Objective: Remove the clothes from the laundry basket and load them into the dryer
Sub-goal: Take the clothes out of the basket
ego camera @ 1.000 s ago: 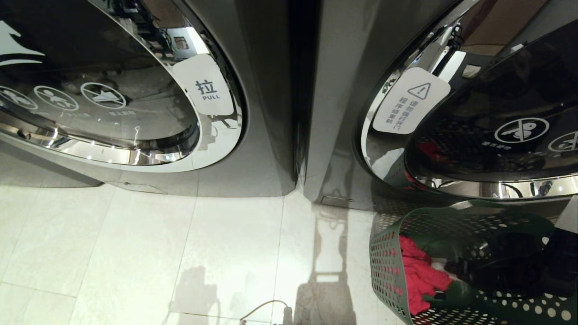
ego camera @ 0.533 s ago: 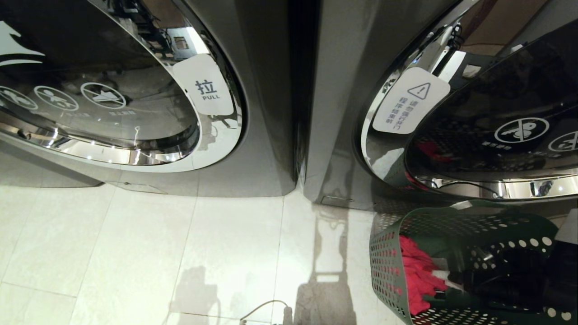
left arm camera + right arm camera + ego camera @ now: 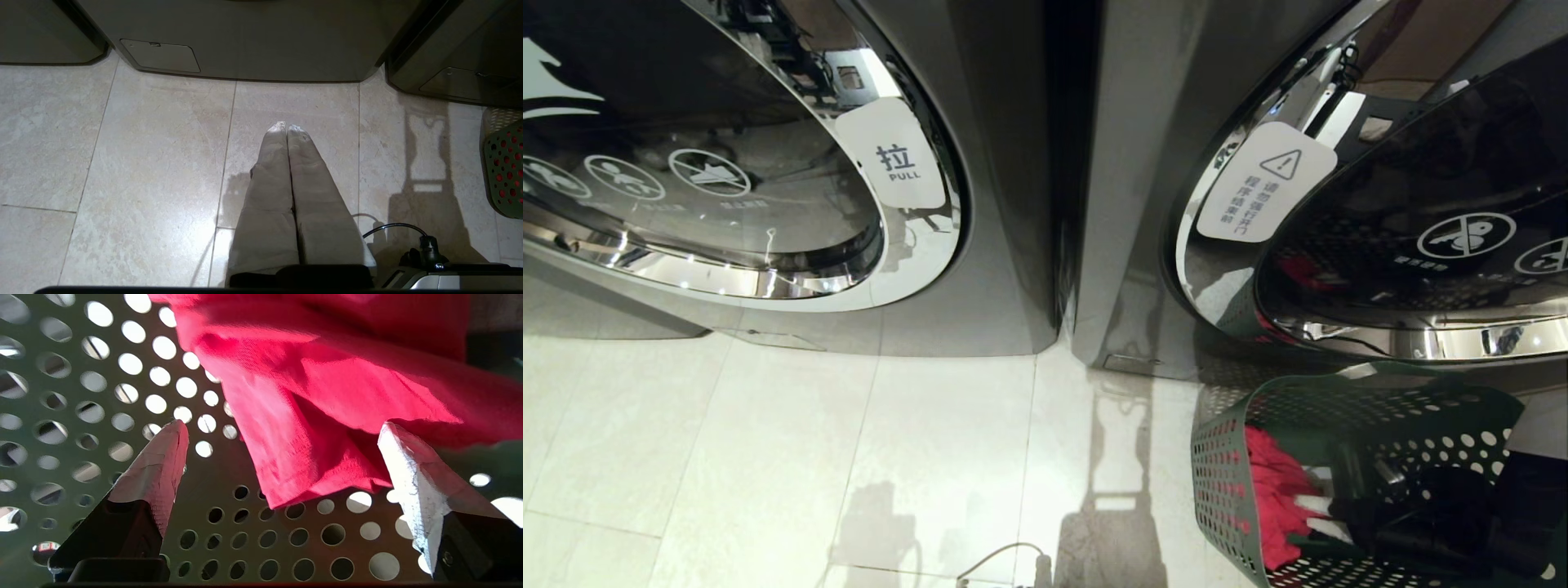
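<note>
Head view: green laundry basket sitting on the tiled floor at lower right, just in front of the right-hand dryer, whose round door is looking shut. Red garment lying against the basket's left wall. Right arm's dark bulk is reaching down into the basket beside it; right gripper is sitting just right of the cloth. Left arm not showing here.

Left wrist view: left gripper is hanging parked over bare floor, fingers pressed together, holding nothing, well apart from the basket at the frame edge.

Right wrist view: right gripper is standing wide open inside the basket, empty. Red garment is hanging directly ahead of it, its lower hem dropping into the gap between the two fingertips, perforated basket wall behind. One fingertip is looking close to the fold; contact can't be told.

Judgement: right arm is by far the nearer; the cloth is lying straight ahead between the fingers, so the next move is likely advancing slightly, then closing on the hem.
</note>
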